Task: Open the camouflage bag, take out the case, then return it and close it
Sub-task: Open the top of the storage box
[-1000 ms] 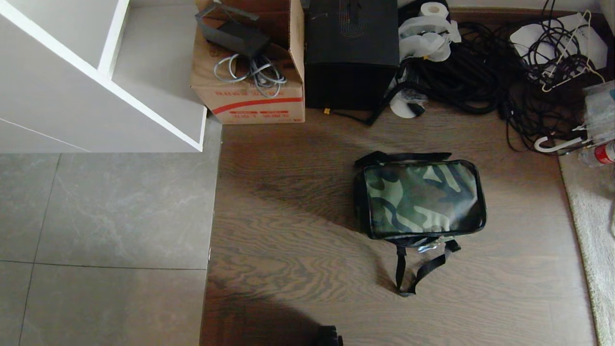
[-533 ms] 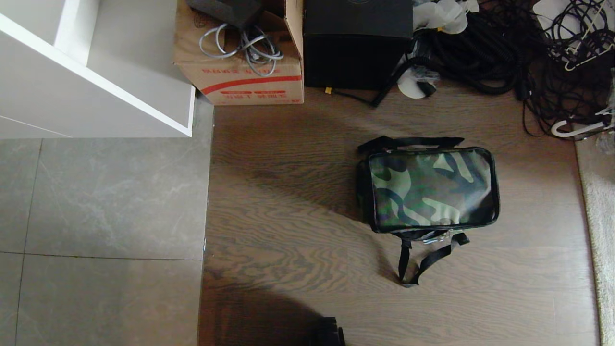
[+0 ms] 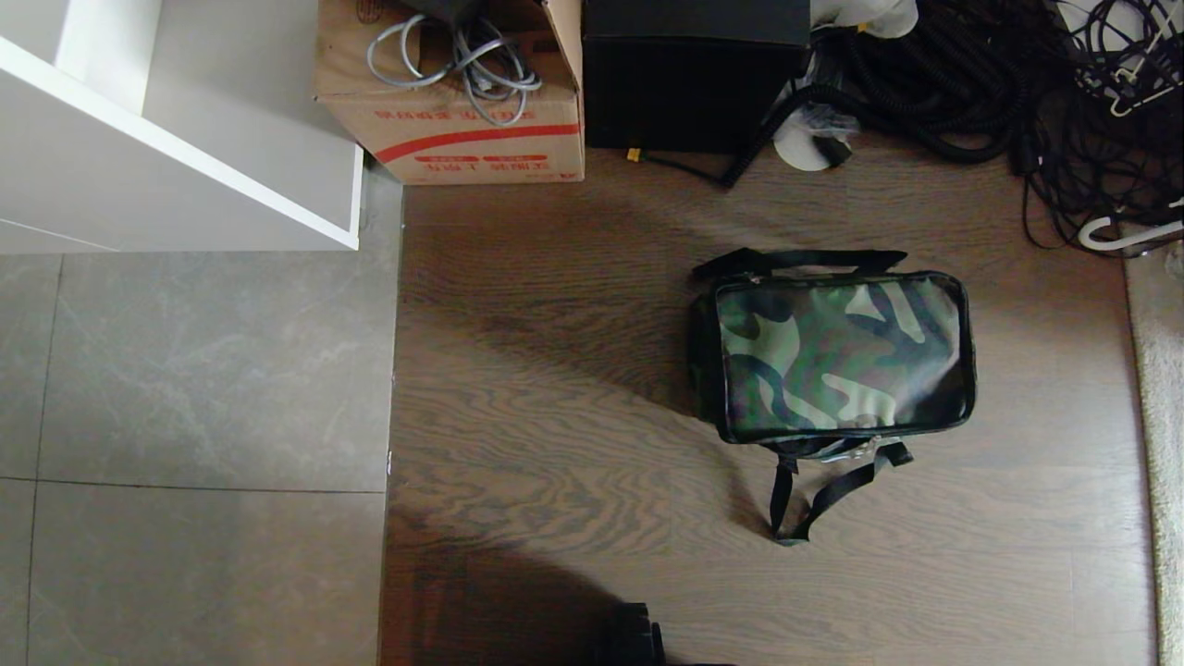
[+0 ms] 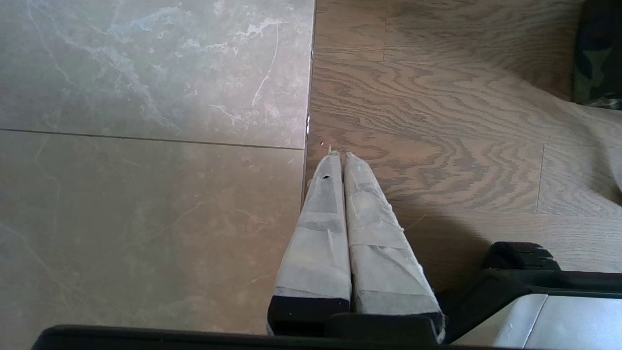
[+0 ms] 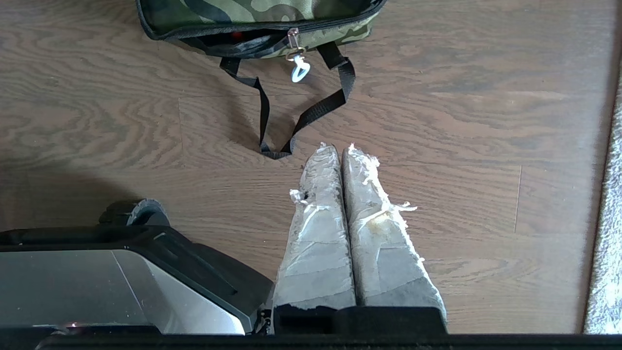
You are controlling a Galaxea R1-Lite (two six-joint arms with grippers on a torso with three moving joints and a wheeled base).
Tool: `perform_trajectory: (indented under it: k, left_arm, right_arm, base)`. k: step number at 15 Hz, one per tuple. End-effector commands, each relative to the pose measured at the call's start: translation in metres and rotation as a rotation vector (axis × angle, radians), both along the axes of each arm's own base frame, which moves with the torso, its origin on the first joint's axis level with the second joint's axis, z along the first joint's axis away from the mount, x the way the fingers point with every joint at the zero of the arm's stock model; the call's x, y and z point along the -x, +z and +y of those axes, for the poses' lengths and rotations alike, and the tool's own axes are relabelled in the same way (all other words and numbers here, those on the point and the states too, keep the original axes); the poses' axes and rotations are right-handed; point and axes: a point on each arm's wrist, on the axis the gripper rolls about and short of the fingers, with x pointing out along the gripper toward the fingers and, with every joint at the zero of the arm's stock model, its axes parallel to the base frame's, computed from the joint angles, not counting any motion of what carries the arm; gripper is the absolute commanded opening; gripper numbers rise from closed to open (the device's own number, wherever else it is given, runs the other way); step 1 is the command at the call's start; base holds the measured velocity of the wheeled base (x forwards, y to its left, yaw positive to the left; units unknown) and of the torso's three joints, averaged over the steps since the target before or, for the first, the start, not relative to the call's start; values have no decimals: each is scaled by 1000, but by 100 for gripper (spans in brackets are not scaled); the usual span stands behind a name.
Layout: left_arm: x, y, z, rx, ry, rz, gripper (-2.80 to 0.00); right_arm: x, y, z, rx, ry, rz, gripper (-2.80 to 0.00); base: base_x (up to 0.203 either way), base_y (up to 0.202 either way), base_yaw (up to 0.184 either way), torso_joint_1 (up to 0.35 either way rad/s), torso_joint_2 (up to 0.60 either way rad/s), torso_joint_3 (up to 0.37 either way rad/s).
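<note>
The camouflage bag [image 3: 842, 356] lies on the wood floor right of centre, lid down, with a black strap [image 3: 814, 504] trailing toward me. Its near edge [image 5: 257, 14] shows in the right wrist view, where the zipper gapes slightly by a white pull [image 5: 297, 68]. The case is hidden. My right gripper [image 5: 338, 146] is shut and empty, hanging over bare floor just short of the strap loop. My left gripper [image 4: 338, 154] is shut and empty over the seam between tile and wood, far left of the bag's corner [image 4: 597, 58]. Neither gripper shows in the head view.
A cardboard box [image 3: 462, 120] with cables and a black cube box [image 3: 689, 83] stand at the back. Tangled black cables [image 3: 999, 92] lie back right. A white cabinet [image 3: 139, 157] fills the back left. A pale rug [image 3: 1161, 416] borders the right. My base [image 5: 97, 277] sits close below.
The whole head view has shifted: the far boxes slid toward the top edge and the bag looks larger, so the camera moved. The bag itself has stayed put.
</note>
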Motion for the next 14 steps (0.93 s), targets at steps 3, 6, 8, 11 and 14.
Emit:
perform_trajectory:
  k: [3,6,8,11,14]
  left_arm:
    - [0,0,0,1,0,1,-280]
    - [0,0,0,1,0,1,-280]
    - [0,0,0,1,0,1,-280]
    - [0,0,0,1,0,1,-280]
    - [0,0,0,1,0,1,-280]
  right_arm:
    - [0,0,0,0,0,0,-280]
    - [0,0,0,1,0,0,-280]
    - [0,0,0,28,9,0,-280]
    - [0,0,0,32,3,-3,-280]
    - [9,32,0,37,-4,-40,-280]
  base:
    - [0,0,0,0,0,0]
    - [0,0,0,0,0,0]
    - [0,0,0,0,0,0]
    - [0,0,0,0,0,0]
    - [0,0,0,0,0,0]
